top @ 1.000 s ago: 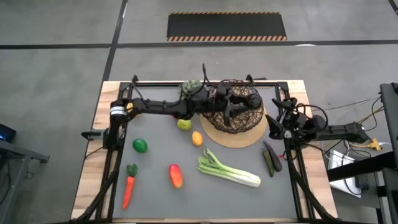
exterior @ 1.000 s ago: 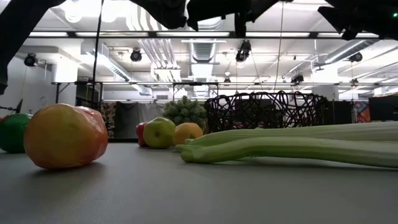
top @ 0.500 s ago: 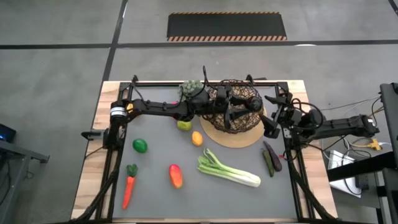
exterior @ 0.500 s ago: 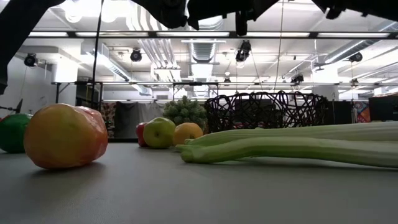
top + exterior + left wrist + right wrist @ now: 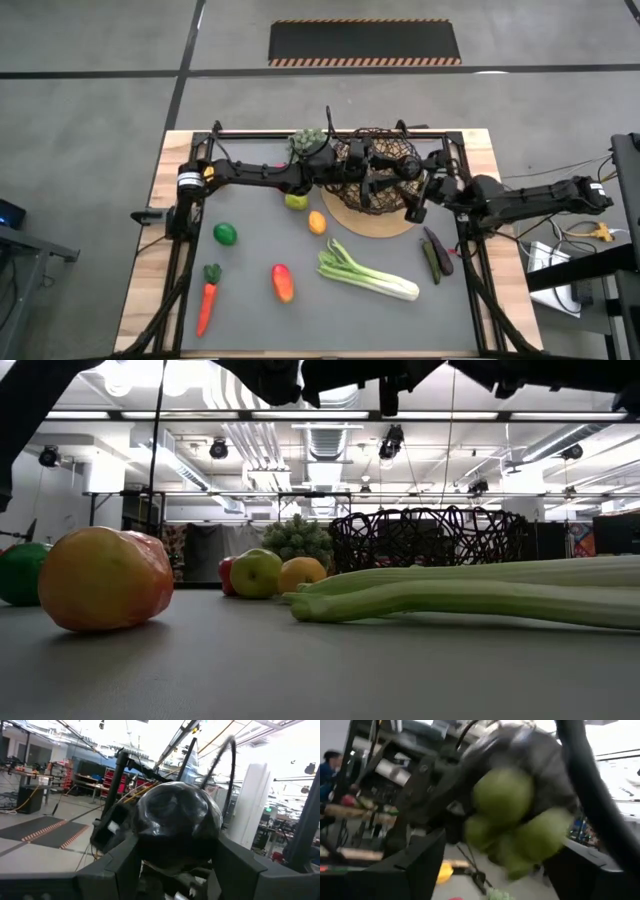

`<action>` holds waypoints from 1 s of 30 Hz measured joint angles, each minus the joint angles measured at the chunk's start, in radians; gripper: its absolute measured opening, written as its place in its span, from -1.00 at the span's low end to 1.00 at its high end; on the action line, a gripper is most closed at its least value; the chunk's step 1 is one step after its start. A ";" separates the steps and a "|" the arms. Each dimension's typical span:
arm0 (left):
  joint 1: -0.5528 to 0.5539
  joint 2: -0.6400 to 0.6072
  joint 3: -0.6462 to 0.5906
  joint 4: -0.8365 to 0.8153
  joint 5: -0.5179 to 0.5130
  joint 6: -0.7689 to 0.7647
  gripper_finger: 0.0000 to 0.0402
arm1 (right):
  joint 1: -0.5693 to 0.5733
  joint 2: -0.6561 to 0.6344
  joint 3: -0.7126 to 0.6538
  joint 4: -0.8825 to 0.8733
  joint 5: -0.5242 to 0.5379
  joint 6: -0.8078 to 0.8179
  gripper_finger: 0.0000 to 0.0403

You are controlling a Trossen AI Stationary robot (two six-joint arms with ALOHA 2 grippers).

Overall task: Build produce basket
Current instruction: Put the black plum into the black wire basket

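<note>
The basket [image 5: 377, 183] sits on a tan mat [image 5: 385, 222] at the table's far edge. The left gripper [image 5: 383, 176] is over the basket, its fingers clamped on a dark round piece [image 5: 175, 825]. The right gripper [image 5: 418, 205] is at the basket's right rim; its fingers do not grip; whether they are closing cannot be told. The leek [image 5: 368, 272], carrot [image 5: 206, 302] and other produce lie in front of the basket.

Even, bright light falls from ceiling lamps; shadows on the grey counter [image 5: 300, 310] are soft. Near the dark brown wire mesh basket [image 5: 430, 538] focus is sharp. The right wrist view is blurred, with white glare behind.
</note>
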 joint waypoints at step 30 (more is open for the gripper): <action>0.049 -0.051 -0.014 -0.125 0.080 0.036 -0.04 | 0.000 -0.059 -0.002 -0.041 -0.001 0.005 0.60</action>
